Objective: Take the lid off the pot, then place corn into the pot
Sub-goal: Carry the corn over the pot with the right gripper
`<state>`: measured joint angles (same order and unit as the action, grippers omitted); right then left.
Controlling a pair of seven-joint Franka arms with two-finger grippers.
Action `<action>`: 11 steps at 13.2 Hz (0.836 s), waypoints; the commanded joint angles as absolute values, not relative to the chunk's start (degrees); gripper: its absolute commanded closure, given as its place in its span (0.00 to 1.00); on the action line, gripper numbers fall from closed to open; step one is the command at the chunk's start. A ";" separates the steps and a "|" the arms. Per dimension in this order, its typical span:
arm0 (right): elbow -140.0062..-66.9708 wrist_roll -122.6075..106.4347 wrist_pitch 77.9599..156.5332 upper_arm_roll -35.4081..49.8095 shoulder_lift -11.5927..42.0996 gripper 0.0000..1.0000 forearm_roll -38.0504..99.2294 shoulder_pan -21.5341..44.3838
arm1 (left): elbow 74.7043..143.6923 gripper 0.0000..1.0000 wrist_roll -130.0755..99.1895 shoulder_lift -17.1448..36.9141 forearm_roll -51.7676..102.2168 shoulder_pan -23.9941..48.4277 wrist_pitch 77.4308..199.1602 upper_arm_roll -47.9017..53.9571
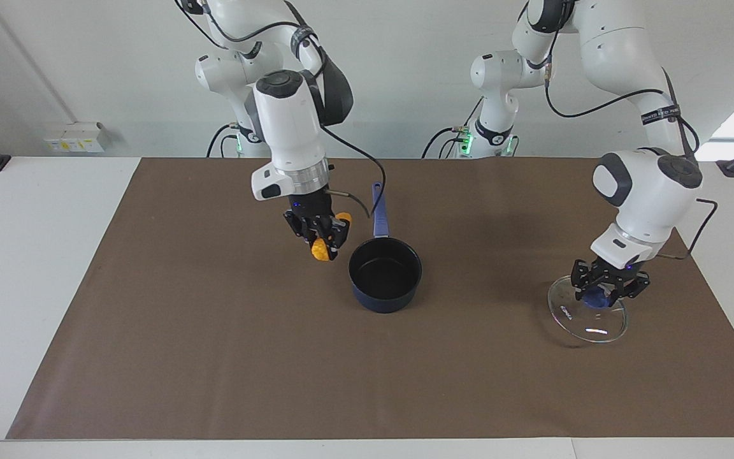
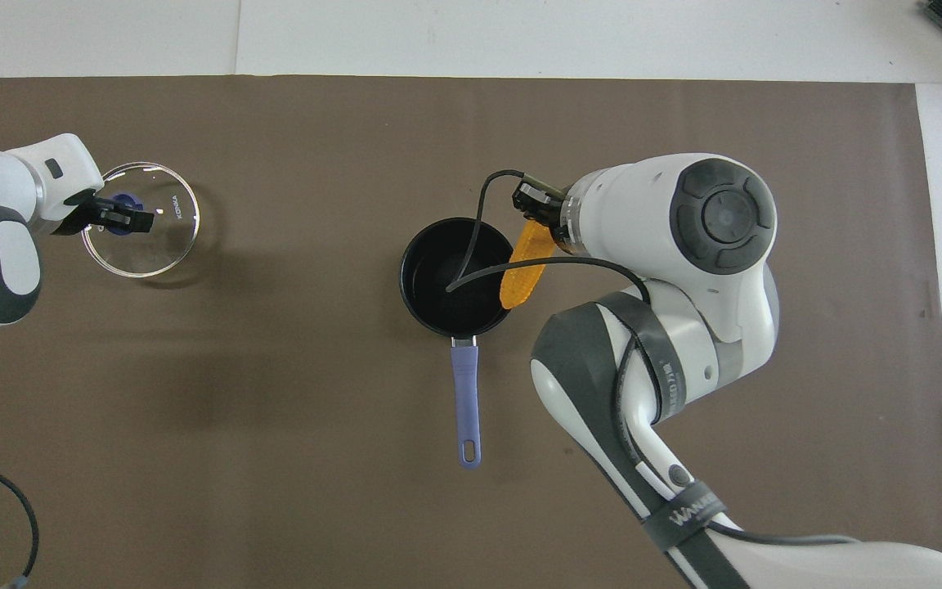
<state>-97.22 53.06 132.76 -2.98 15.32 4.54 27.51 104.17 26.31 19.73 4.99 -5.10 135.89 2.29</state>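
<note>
The small yellow-orange corn cob (image 1: 322,247) is held pinched in the right gripper (image 1: 317,234), up in the air beside the rim of the small dark navy-blue saucepan (image 1: 385,275) at the side toward the right arm's end of the table. In the overhead view the cob (image 2: 520,268) overlaps the pot's rim (image 2: 405,282). The pot stands uncovered at the middle of the brown mat (image 1: 214,357), its long blue handle (image 1: 378,209) pointing toward the robots.

For the step in hand, the cob is best carried on until it hangs over the middle of the black interior, lowered below the rim, and only then released; if it is let go at the rim, it could bounce out or tip the light pan.

Toward the left arm's end of the table, the round clear glass lid (image 1: 587,315) is gripped by its blue knob in the left gripper (image 1: 609,288).

The lid hangs above the mat. A black cable (image 2: 479,237) crosses the pot's opening in the overhead view. The cob's upper end is hidden by the gripper and wrist.
</note>
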 commanded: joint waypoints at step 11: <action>-97.21 30.59 144.67 0.62 25.75 1.00 7.82 31.02 | 97.47 0.74 28.65 25.58 6.77 -6.42 130.26 3.08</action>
